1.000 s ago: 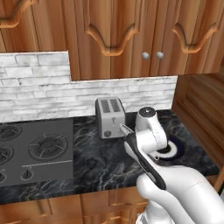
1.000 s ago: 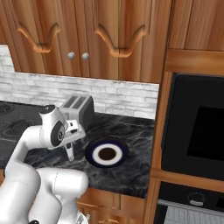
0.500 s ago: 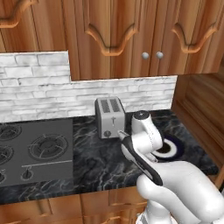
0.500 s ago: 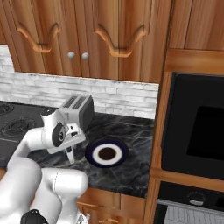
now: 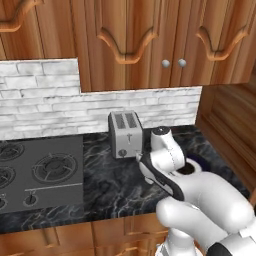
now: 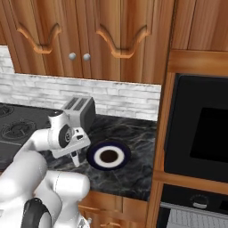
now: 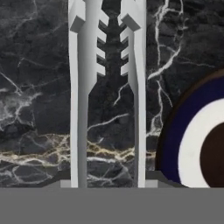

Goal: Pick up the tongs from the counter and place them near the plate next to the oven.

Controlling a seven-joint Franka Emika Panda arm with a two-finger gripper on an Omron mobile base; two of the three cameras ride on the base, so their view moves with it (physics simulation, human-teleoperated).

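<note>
My gripper fingers are slim, pale grey-white, two long narrow arms running side by side with a gap between them and toothed inner edges near the far tips. In the hand view they stretch straight up from the bottom edge, over the counter and just left of the plate; whether they touch the counter cannot be told. The counter is glossy black marble with thin white veins. The plate lies flat on it: dark blue rim, white ring, brown centre. The oven stands right of the plate, dark glass door in a tall wooden cabinet.
</note>
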